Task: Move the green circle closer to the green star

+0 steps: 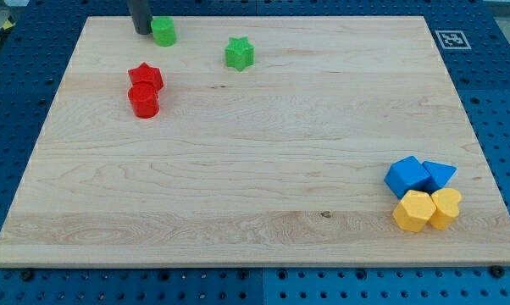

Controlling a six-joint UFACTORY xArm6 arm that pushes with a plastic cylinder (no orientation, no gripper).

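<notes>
The green circle (163, 31) sits near the view's top left of the wooden board (255, 169). The green star (239, 53) lies to its right and slightly lower, about a block's width and a half apart. My tip (142, 30) is at the rod's lower end, just left of the green circle, touching or almost touching it.
A red star (146, 77) and a red circle (143, 101) touch each other at the left. At the bottom right, a blue cube (407, 175), a blue triangle (439, 175), a yellow hexagon (413, 211) and a yellow heart (446, 207) cluster together.
</notes>
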